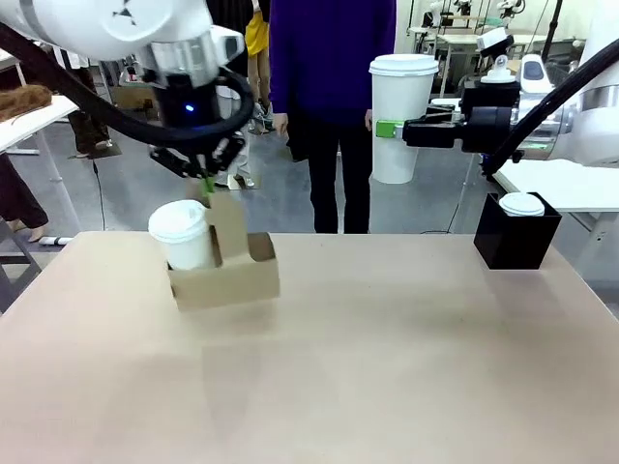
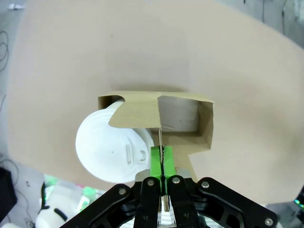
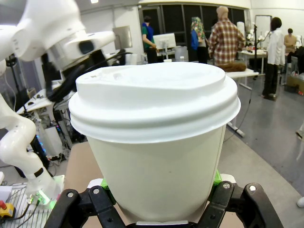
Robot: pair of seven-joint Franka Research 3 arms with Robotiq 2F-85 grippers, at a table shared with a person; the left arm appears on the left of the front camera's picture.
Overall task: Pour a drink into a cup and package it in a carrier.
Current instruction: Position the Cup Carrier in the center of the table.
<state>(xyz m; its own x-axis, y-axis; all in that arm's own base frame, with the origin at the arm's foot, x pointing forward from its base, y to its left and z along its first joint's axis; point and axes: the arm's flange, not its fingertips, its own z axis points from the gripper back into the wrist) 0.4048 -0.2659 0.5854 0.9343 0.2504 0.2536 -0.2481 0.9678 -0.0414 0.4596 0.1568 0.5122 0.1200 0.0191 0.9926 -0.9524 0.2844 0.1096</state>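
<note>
**A:** Upper left of the front view: the left gripper [image 1: 206,184] comes down from above, its green pads pressed together on the carrier [image 1: 228,278] handle.

**B:** The left wrist view agrees. The pads pinch the thin cardboard edge at bottom centre. A cup [image 2: 112,148] with a white lid sits in the hole left of the handle, and the hole to its right is open.

**A:** The carrier tilts a little and looks to be hanging clear of the table [image 1: 406,367]. Its shadow lies lower in the frame, apart from it.

**B:** Upper right now: the right gripper [image 1: 389,129] reaches in sideways, closed around the other cup [image 1: 401,116]. That one is tall, white and lidded, held upright above the table's far edge.

**A:** In the right wrist view the fingers hug its lower wall from both sides.

**B:** Right of the frame, a black box [image 1: 515,237] stands on the table with a white lid [image 1: 522,204] resting on top. A person [image 1: 329,97] stands centre, behind the table.
</note>
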